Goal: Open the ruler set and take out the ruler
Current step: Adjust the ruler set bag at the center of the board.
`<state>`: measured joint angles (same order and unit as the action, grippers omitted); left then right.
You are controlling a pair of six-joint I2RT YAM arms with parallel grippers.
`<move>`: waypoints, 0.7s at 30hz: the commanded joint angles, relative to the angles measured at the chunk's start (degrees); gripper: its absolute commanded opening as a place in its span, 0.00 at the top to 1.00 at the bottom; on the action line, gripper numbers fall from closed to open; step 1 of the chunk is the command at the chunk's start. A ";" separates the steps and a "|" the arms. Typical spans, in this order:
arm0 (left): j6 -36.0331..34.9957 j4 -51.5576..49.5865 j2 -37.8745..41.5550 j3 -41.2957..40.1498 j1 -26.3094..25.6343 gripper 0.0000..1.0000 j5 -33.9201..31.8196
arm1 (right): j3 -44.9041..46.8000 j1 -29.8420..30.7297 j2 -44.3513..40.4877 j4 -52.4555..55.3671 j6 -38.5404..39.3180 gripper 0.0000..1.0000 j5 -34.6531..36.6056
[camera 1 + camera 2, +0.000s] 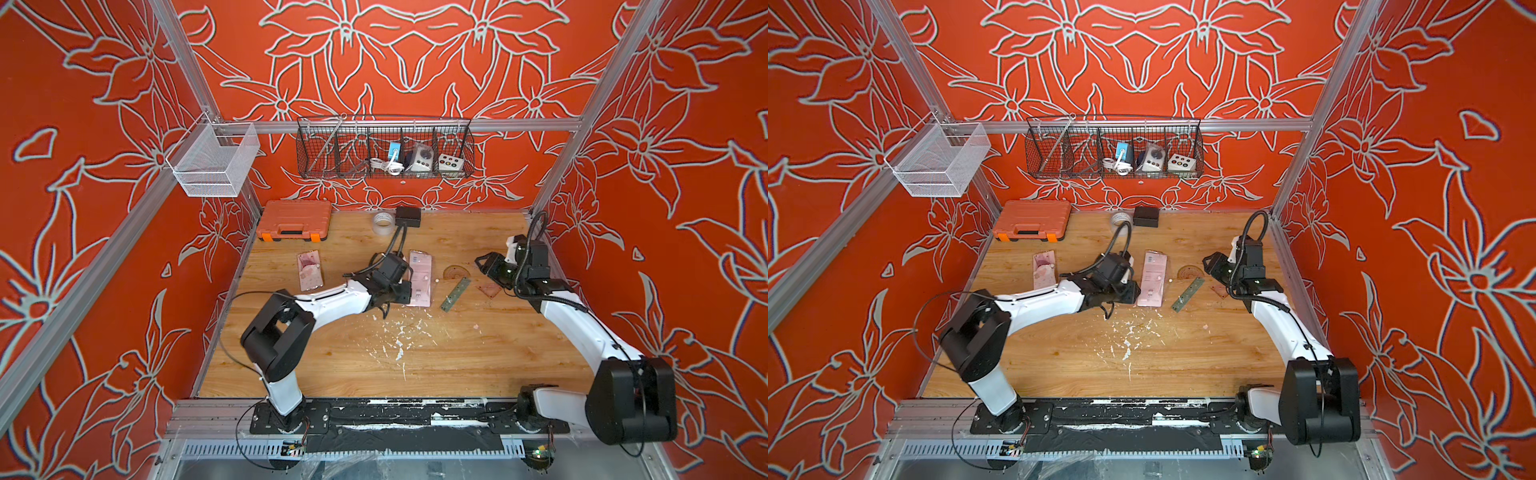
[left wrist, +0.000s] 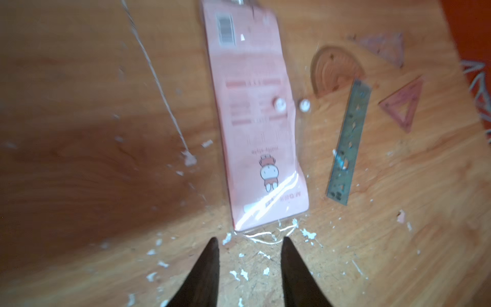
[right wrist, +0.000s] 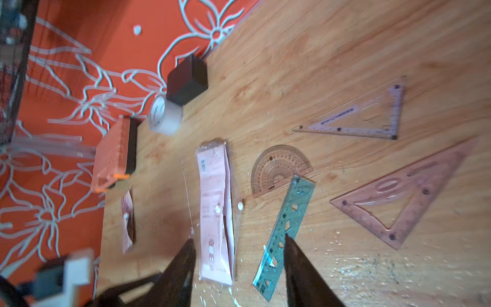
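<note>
Red floral-patterned walls (image 1: 415, 95) surround a white-flecked wooden tabletop (image 1: 478, 353).

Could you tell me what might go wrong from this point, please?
1. The left gripper stands open just short of the near end of the pink pouch. The pouch is glossy and lies flat, so closing there may only nudge it away.
2. The green ruler lies flat on the table with one end meeting the protractor. The open right gripper could slip off the ruler or drag the protractor along.

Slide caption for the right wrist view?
Open right gripper; pink pouch, green ruler, protractor and two set squares lie on the table.
</note>
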<state>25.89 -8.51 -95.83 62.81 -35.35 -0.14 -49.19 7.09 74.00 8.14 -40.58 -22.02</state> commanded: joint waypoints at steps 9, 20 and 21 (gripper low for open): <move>1.29 -6.08 2.70 -0.64 36.48 0.26 -1.24 | -29.62 25.71 31.80 0.05 8.52 0.49 -13.88; -2.01 -7.22 -11.60 5.21 47.51 0.13 10.15 | -39.47 29.65 46.00 -1.89 4.25 0.49 -17.10; -2.73 -7.15 -12.23 5.96 47.57 0.12 11.91 | -39.34 29.65 45.72 -1.59 4.64 0.49 -16.93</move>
<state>25.56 -14.06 -106.10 66.19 12.38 5.85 -87.81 36.69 120.22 7.31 -35.40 -37.65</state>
